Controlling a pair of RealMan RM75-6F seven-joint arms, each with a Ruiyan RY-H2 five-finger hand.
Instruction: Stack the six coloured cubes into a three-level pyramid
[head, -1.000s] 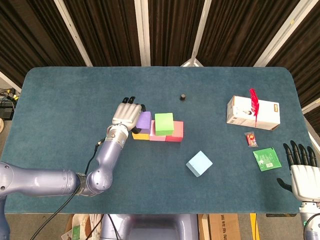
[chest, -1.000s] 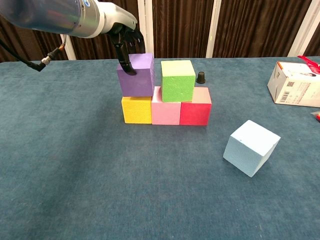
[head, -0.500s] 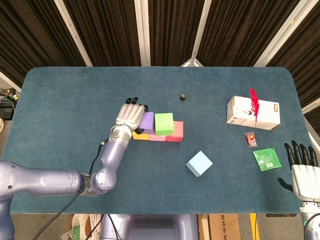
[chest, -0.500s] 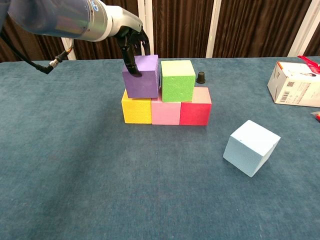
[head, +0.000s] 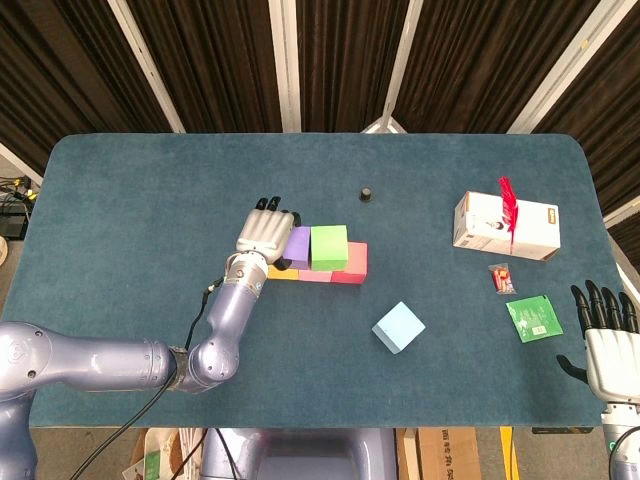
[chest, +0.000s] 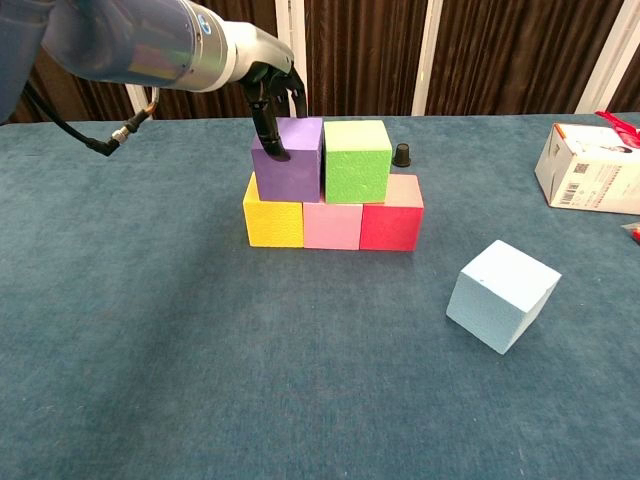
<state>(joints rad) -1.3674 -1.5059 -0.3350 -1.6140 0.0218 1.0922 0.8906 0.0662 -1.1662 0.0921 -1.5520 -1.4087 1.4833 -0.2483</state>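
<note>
A bottom row of yellow cube (chest: 272, 224), pink cube (chest: 331, 225) and red cube (chest: 391, 222) stands mid-table. On it sit a purple cube (chest: 290, 170) and a green cube (chest: 356, 160), side by side and touching. My left hand (head: 266, 230) grips the purple cube from its left and top, fingers (chest: 270, 120) draped over it. A light blue cube (chest: 502, 294) lies tilted on the cloth to the right. My right hand (head: 606, 340) rests open at the table's right front edge, holding nothing.
A white carton (head: 505, 226) with a red feather sits at the right. A small red packet (head: 501, 278) and a green packet (head: 533, 319) lie near my right hand. A small black knob (head: 366, 193) stands behind the cubes.
My left hand has slid the purple cube to the right along the bottom row until it meets the green cube. The right hand has stayed put.
</note>
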